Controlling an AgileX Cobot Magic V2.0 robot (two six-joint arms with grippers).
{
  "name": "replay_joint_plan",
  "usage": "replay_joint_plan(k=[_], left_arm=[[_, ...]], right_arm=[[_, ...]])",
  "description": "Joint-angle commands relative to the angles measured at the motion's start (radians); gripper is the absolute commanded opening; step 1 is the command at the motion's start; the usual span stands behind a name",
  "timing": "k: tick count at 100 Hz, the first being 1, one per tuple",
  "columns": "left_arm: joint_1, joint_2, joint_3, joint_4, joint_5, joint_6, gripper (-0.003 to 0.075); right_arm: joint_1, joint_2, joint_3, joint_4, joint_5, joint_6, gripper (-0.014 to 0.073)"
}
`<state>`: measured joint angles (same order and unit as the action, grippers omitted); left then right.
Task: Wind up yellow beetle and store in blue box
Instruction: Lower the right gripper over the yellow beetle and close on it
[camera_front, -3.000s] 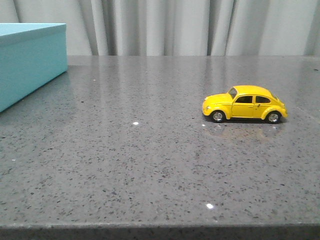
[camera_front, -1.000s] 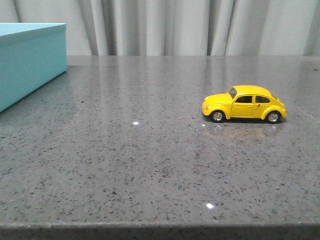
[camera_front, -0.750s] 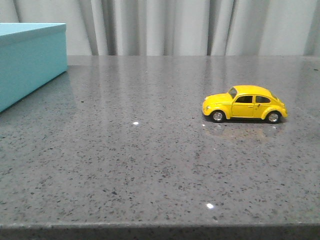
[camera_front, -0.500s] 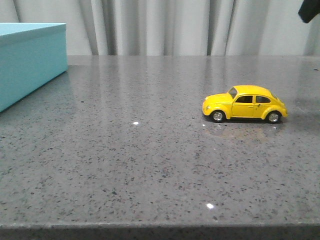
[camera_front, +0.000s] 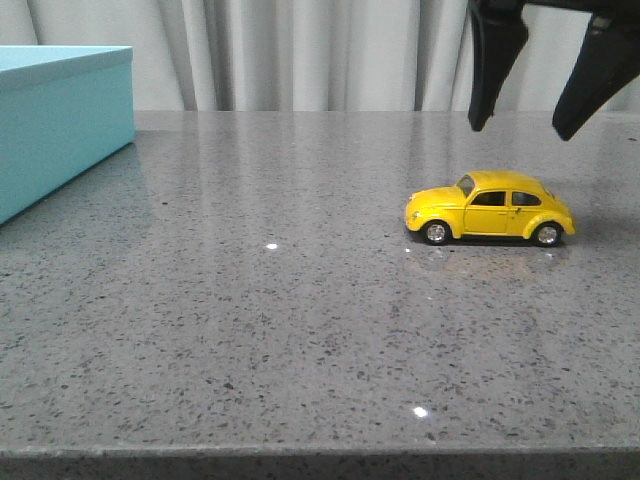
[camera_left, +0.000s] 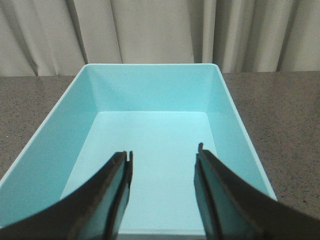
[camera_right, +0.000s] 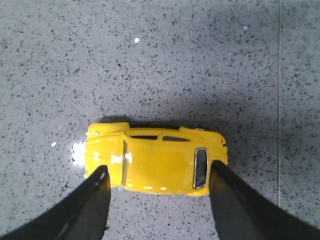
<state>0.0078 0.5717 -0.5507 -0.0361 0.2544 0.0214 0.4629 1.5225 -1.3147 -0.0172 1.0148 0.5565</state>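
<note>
The yellow beetle stands on its wheels on the grey table, right of centre, nose to the left. My right gripper hangs open just above it, one finger over each end, apart from it. In the right wrist view the beetle lies seen from above, lengthwise between the spread black fingers of my right gripper. The blue box sits at the far left. In the left wrist view my left gripper is open and empty over the open box.
The grey speckled table runs to a front edge near the bottom of the front view. Pale curtains hang behind the table.
My right gripper has come down into the front view from the top right and now hangs over the beetle. The beetle and the box have not moved.
</note>
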Motion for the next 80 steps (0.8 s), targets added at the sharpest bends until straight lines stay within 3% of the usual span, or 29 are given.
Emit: replay_joint_plan(k=[1, 80], left_arm=[[-0.004, 0.007, -0.035, -0.001, -0.083, -0.007, 0.0302], [-0.004, 0.007, -0.035, -0.001, -0.083, -0.007, 0.0302]], right_arm=[[0.001, -0.014, -0.035, 0.005, -0.032, 0.02, 0.0447], [0.001, 0.079, -0.033, 0.027, 0.013, 0.043, 0.0447]])
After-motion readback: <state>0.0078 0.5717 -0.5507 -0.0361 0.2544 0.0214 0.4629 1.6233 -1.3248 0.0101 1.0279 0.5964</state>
